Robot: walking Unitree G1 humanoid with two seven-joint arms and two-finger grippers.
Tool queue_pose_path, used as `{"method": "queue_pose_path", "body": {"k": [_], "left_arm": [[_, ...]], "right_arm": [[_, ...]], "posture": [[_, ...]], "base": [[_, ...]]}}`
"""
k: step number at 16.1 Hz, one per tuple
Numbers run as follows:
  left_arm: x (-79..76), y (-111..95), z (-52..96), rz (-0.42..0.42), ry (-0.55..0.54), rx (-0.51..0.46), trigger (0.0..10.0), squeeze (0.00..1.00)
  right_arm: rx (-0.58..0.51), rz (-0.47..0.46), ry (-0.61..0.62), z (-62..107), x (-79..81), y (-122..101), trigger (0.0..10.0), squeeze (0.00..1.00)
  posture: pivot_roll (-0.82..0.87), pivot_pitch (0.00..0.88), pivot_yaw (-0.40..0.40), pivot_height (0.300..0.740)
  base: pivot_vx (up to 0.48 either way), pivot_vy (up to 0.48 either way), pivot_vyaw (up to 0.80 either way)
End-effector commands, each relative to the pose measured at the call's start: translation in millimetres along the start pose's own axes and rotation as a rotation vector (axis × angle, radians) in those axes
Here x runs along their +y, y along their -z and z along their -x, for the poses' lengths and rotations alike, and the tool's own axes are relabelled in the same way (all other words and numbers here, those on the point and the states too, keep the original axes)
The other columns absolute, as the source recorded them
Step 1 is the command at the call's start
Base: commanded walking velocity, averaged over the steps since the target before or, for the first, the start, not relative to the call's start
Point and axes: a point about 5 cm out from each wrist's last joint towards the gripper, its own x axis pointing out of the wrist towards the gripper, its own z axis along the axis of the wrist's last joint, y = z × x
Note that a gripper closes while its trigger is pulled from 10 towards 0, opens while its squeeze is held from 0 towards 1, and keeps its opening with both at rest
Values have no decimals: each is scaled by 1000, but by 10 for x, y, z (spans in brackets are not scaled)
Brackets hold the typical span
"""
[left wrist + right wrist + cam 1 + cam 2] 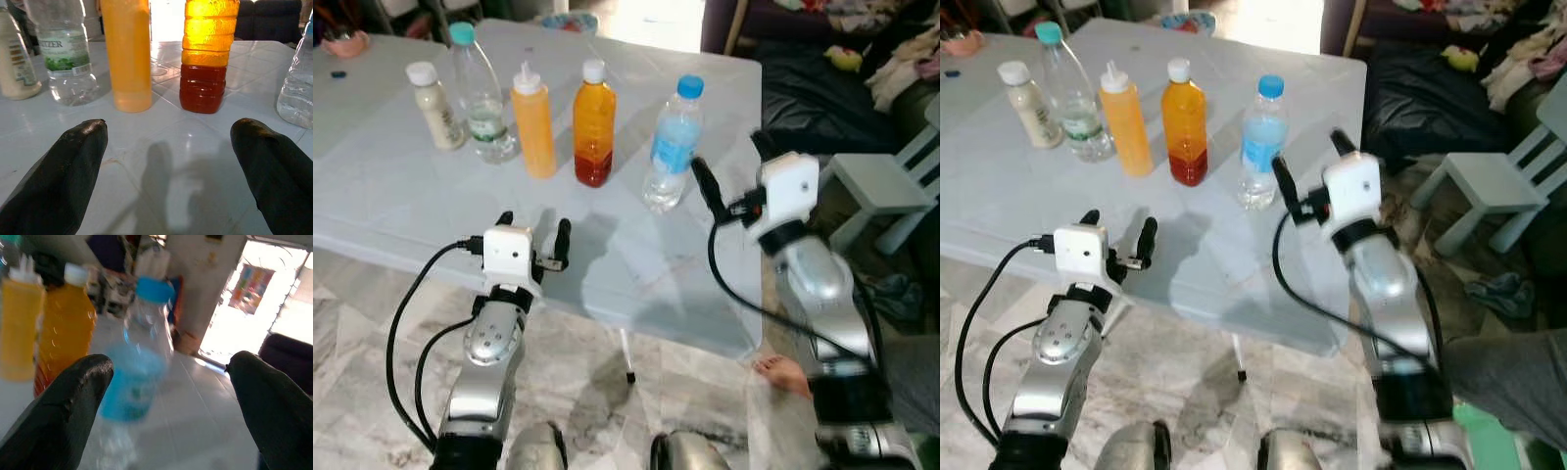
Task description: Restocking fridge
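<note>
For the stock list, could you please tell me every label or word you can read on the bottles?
"...ITZER": partly cut off, on the green-label water bottle.
Cream bottle: label print too small to read.
Blue-label water bottle: label too blurred to read.
Squeeze bottle and two-tone bottle: no label visible.

Bright daylight cast from behind the glossy white table (401,196), soft shadows thrown forward, right wrist view blurred, doorway overexposed
</note>
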Motion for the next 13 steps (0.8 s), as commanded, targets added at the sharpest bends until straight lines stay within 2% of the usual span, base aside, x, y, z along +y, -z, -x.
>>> {"method": "queue_pose_path", "body": {"k": [1, 5, 13], "left_arm": [[-10, -19, -7, -4, 5, -3, 10000, 0], [-6, -21, -16, -10, 3, -4, 10000, 0], [-16, -34, -26, -11, 8, -6, 10000, 0]], "right_arm": [[-26, 6, -28, -60, -12, -59, 10000, 0], [-92, 3, -81, -305, -2, -222, 10000, 0], [-128, 33, -26, -526, -174, -319, 10000, 0]], "posture": [[20, 109, -17, 740], [29, 109, -18, 740], [36, 114, -16, 740]], "base": [[0, 0, 0], [0, 0, 0], [0, 0, 0]]}}
